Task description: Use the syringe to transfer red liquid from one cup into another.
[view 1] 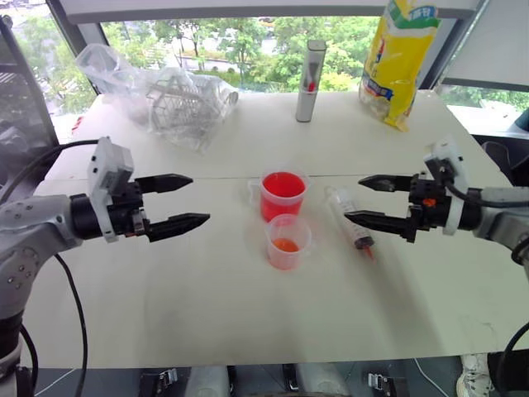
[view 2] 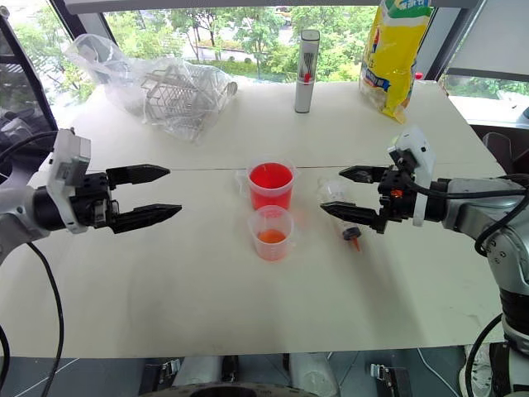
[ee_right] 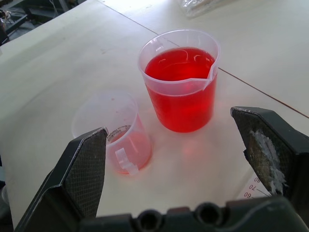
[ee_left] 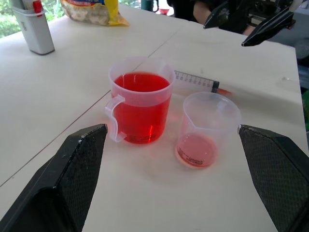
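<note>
Hovering wide apart above the white counter (view 1: 207, 306), the left claw (view 1: 183, 203) and right claw (view 1: 368, 200) hold nothing. Between them, the handled cup (view 1: 282, 195) of red liquid (view 1: 283, 184) stands close to the smaller cup (view 1: 287, 241). The syringe (view 1: 350, 221) lies flat beneath the right claw.

So you've got the larger cup (view 1: 283, 195) standing upright mid-table, clear plastic with a side handle, holding red liquid (ee_left: 143, 83) to about three-quarters (it looks solid red from the side). Using that cup as your landmark: the smaller cup (view 1: 288, 241) stands upright just in front of it, close beside it, with only a thin orange film at its bottom. The syringe (view 1: 350, 220) lies flat to the cup's right, reddish tip pointing toward you.
</note>
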### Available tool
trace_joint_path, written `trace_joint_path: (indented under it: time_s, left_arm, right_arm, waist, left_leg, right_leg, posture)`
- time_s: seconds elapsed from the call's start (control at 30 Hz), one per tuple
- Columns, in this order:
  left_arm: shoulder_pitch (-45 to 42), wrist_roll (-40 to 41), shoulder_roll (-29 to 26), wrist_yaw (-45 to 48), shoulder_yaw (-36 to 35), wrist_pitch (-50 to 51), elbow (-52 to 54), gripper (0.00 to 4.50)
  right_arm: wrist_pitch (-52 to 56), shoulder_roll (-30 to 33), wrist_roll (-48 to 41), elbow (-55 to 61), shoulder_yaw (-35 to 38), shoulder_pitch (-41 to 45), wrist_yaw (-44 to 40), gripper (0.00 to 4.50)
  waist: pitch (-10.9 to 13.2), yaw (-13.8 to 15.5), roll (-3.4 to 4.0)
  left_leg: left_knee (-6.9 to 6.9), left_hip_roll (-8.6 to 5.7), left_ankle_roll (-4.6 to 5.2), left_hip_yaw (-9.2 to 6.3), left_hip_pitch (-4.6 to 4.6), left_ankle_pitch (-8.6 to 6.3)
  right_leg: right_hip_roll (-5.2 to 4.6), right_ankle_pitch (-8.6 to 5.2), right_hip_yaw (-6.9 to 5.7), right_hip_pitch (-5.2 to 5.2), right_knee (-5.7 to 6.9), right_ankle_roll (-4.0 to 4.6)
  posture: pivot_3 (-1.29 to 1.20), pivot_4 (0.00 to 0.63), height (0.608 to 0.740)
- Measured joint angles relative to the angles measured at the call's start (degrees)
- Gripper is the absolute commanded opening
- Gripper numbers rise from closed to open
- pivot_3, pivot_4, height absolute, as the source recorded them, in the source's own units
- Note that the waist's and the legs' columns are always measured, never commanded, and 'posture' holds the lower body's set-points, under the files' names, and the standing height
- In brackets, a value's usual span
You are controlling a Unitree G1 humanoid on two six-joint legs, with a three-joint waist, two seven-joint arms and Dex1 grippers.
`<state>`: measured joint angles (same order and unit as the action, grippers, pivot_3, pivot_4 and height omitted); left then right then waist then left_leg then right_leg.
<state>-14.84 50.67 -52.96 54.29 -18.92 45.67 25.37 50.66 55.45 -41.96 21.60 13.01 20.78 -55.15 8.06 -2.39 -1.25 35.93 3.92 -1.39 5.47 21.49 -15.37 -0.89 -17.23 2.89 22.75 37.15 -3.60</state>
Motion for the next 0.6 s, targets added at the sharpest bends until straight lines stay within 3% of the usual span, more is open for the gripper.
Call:
trace_joint_path:
  time_s: [0.6]
  left_arm:
    - [0.4,-1.5,0.8,1.2,0.6,-2.5,-0.3,4.50]
  right_arm:
    - [0.3,3.1,0.8,0.0,-1.4,0.0,-1.6,4.46]
  waist:
    - [0.0,0.0,0.00]
  left_leg:
    - [0.00,0.00,0.00,0.00,-0.01,0.00]
  right_leg:
    - [-0.01,-0.02,0.00,0.00,0.00,0.03]
  posture:
    - [0.00,0.150,0.740]
